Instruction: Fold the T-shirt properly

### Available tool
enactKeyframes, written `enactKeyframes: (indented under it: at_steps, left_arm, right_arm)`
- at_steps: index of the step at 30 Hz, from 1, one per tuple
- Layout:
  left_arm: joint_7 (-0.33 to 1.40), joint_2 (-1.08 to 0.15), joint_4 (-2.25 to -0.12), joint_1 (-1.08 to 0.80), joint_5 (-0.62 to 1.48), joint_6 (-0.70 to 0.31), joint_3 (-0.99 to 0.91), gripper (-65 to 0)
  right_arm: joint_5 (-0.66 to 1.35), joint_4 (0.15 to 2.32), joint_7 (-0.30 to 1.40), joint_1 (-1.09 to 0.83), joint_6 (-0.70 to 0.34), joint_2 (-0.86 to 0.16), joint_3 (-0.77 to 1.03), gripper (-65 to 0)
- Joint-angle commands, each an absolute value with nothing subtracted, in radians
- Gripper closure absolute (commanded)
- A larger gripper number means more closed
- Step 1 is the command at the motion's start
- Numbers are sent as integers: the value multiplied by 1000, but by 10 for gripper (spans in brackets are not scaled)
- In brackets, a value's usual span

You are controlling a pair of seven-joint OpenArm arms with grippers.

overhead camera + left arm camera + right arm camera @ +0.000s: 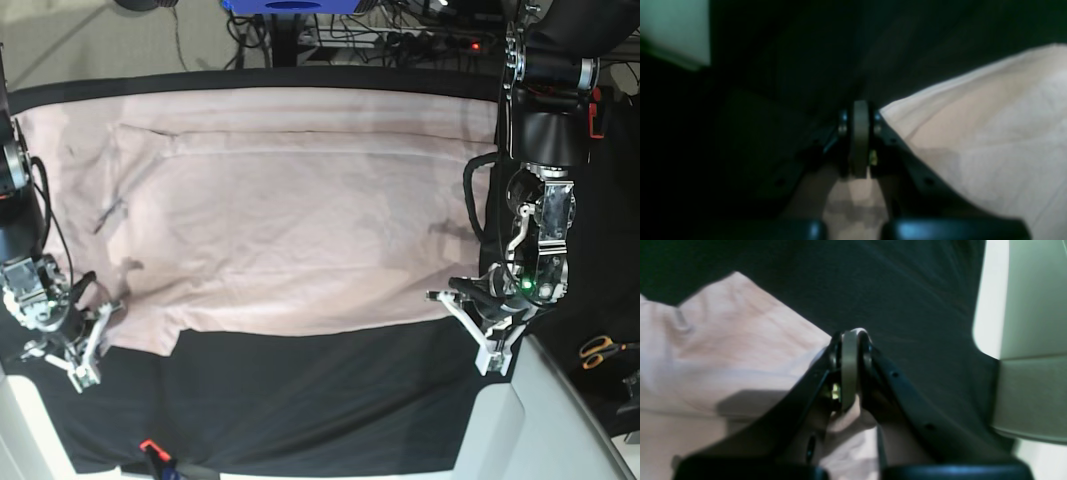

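Note:
The pale pink T-shirt (pixel 290 210) lies spread wide across the black table cloth (pixel 320 400). My left gripper (pixel 490 355) is at the shirt's near left corner. In the left wrist view it (pixel 860 106) is shut, with pink cloth showing between the fingers and the T-shirt (pixel 990 133) stretching off to the right. My right gripper (pixel 82 368) is at the near right corner. The right wrist view shows it (pixel 850 336) shut too, with a bit of fabric poking past the tips and the T-shirt (pixel 723 350) lying to its left.
Orange-handled scissors (pixel 600 350) lie on the cloth at the far right. White table edges (pixel 540 430) border the cloth at the near corners, also seen as a pale edge (pixel 1030 340) beside the right gripper. Cables and a blue stand (pixel 290 6) sit beyond the far edge.

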State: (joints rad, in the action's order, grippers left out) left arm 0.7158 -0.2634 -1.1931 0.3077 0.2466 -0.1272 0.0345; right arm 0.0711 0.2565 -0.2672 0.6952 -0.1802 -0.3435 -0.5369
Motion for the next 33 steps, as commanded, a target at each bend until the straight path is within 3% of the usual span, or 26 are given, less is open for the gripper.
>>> enactKeyframes:
  at_steps: [1,4,17,20,33]
  left_arm:
    - [693,-272,-1214,337,251,-124,31,0]
    - [693,-271,-1216,337,251,-124,31,0]
    - [757,-265,-1317,271,251,-124,31,0]
    - [762,-269,-1342,228,251,-124,31,0]
    - [763,-335,-1351,84,249,-124,39,0]
  right_arm:
    - [77,265,-295,743,-139,-358,-533,-15]
    - [77,268,-297,745,-84,-360,-535,-15]
    - [82,272,-289,702,-81,-380,-522,-8]
    - [85,305,-222,657,-81,-381,-521,-8]
    - [81,900,188,335,-79,-414,-239,-6]
